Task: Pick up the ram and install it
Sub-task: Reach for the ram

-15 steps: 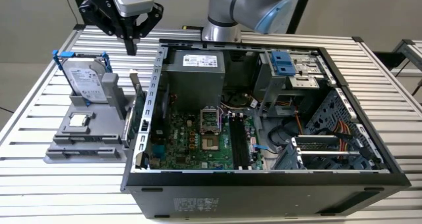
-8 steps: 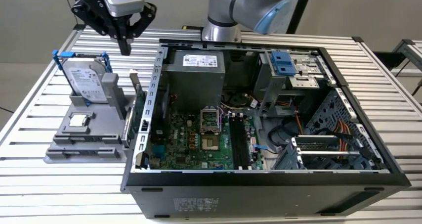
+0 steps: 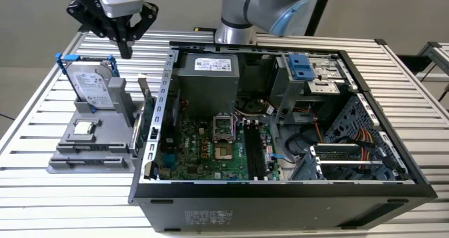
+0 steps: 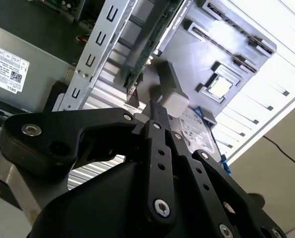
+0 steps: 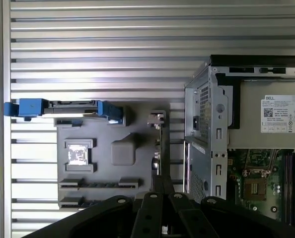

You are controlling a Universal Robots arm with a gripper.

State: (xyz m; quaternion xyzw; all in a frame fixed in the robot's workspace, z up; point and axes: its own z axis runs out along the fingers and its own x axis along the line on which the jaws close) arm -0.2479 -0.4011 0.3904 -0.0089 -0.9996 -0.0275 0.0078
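The ram (image 3: 145, 104) is a thin dark board standing on its edge in one of the low slots at the near end of the grey holder (image 3: 84, 148). In the first wrist view the ram (image 5: 160, 148) appears edge-on. It shows as a thin strip (image 4: 155, 39) in the second wrist view. My gripper (image 3: 126, 50) hangs above the holder's far end, to the exterior view's right of the hard drive and well beyond the ram. Its black fingers (image 4: 156, 116) are pressed together and hold nothing. The gripper (image 5: 160, 184) is well clear of the ram.
A silver hard drive in a blue frame (image 3: 91, 85) and a small square processor (image 3: 84, 126) also sit in the holder. The open computer case (image 3: 281, 190) lies to the exterior view's right. Its motherboard has long dark slots (image 3: 251, 148). The slatted table (image 3: 42, 196) carries everything.
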